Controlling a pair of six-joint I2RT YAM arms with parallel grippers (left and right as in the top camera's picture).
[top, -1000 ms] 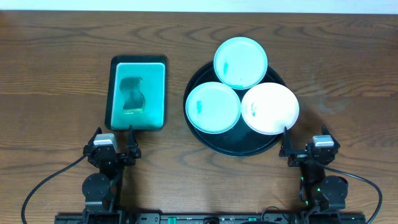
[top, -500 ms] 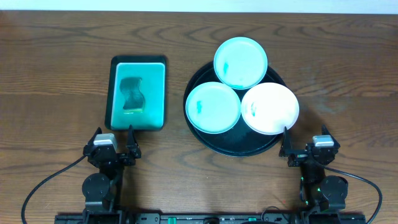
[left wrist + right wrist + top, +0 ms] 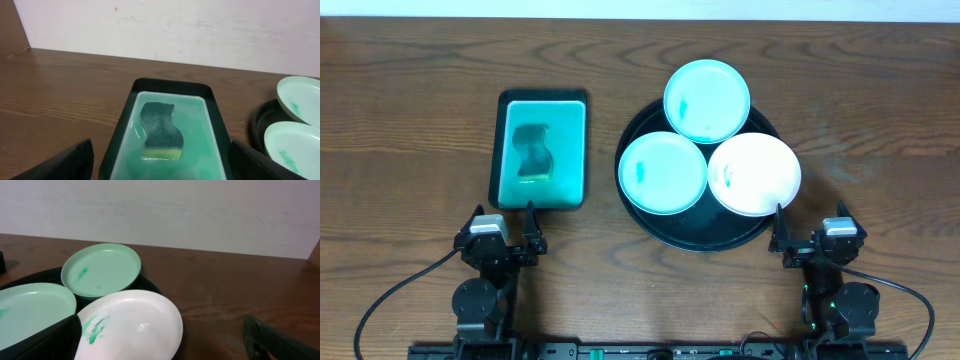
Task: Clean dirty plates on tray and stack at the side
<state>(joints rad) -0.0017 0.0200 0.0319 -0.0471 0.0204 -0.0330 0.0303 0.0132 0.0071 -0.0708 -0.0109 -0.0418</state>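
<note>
Three small round plates lie on the large black tray (image 3: pixel 695 236). A pale mint plate (image 3: pixel 707 100) is at the back, another mint plate (image 3: pixel 662 172) at the front left, and a white plate (image 3: pixel 754 175) at the front right; each has small teal smears. In the right wrist view the white plate (image 3: pixel 135 325) lies just ahead of my open, empty right gripper (image 3: pixel 165 345). My left gripper (image 3: pixel 507 240) and right gripper (image 3: pixel 817 240) hover above the table's near edge. My left gripper (image 3: pixel 157 167) is open and empty.
A rectangular teal dish (image 3: pixel 542 150) with a dark sponge (image 3: pixel 532 150) in it sits left of the tray, right in front of my left gripper. It also shows in the left wrist view (image 3: pixel 210 130). Bare wooden table lies to the right of the tray.
</note>
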